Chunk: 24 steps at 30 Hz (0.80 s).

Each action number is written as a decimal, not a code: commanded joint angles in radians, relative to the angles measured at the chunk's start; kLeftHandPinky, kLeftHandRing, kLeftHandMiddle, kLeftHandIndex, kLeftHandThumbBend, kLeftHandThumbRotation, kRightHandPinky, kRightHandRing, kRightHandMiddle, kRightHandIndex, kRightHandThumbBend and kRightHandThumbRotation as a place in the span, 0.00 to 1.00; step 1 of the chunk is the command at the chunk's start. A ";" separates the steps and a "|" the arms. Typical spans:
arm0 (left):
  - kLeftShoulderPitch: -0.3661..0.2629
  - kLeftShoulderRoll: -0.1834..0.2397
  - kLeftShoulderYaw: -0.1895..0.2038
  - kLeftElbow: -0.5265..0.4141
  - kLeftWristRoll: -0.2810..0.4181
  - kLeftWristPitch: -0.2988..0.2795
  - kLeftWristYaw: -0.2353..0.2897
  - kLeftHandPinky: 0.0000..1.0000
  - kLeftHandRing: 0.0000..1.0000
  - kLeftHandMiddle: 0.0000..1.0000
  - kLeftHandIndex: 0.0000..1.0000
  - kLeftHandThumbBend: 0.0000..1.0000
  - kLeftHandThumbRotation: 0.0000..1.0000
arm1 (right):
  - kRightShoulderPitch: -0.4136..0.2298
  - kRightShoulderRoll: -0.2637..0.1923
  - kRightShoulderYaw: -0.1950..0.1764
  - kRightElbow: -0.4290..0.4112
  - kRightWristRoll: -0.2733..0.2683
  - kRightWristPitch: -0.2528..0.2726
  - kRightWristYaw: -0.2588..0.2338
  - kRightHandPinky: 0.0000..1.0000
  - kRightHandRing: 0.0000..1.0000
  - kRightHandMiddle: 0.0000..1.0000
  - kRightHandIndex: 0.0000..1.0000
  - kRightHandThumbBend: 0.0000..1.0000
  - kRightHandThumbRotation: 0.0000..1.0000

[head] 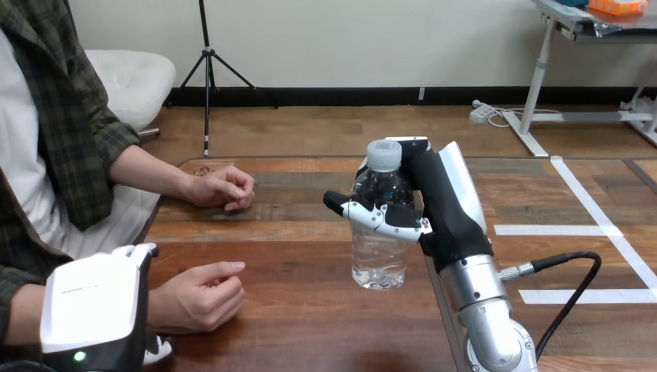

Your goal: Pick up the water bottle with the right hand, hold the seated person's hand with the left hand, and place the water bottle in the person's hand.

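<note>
A clear water bottle (379,232) with a pale cap is upright at the table's middle, its base at or just above the wood. My right hand (434,203) is shut on it, thumb across its front and fingers behind its upper part. At the lower left my left hand (89,306) lies over the person's wrist. Its thumb shows above the wrist and a fingertip (159,350) shows below, so it wraps round the wrist. The person's near hand (197,296) sticks out from it, palm half up and fingers loosely curled, holding nothing.
The person's other hand (222,188) rests loosely closed on the wooden table (310,325) near its far left edge. A black cable (569,291) loops off my right forearm at the table's right side.
</note>
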 commanded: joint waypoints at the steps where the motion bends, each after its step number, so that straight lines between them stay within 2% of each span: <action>1: -0.064 0.027 0.006 0.028 0.026 0.025 0.018 0.69 0.74 0.77 0.75 0.88 0.01 | -0.048 0.002 -0.010 -0.067 0.019 -0.022 -0.002 0.00 0.04 0.02 0.00 0.31 0.00; 10: -0.112 0.043 -0.005 0.108 0.008 0.021 0.039 0.67 0.71 0.73 0.70 0.90 0.00 | -0.049 -0.003 -0.013 -0.072 0.017 -0.019 -0.001 0.00 0.07 0.02 0.00 0.32 0.00; 16: -0.167 0.062 -0.021 0.196 -0.019 0.009 0.007 0.66 0.70 0.72 0.69 0.90 0.00 | -0.049 -0.005 -0.015 -0.075 0.022 -0.019 0.004 0.01 0.11 0.02 0.00 0.31 0.00; 24: -0.230 0.084 -0.054 0.312 -0.019 0.012 -0.002 0.67 0.69 0.72 0.69 0.90 0.00 | -0.047 -0.004 -0.016 -0.073 0.026 -0.022 0.007 0.00 0.05 0.01 0.00 0.31 0.00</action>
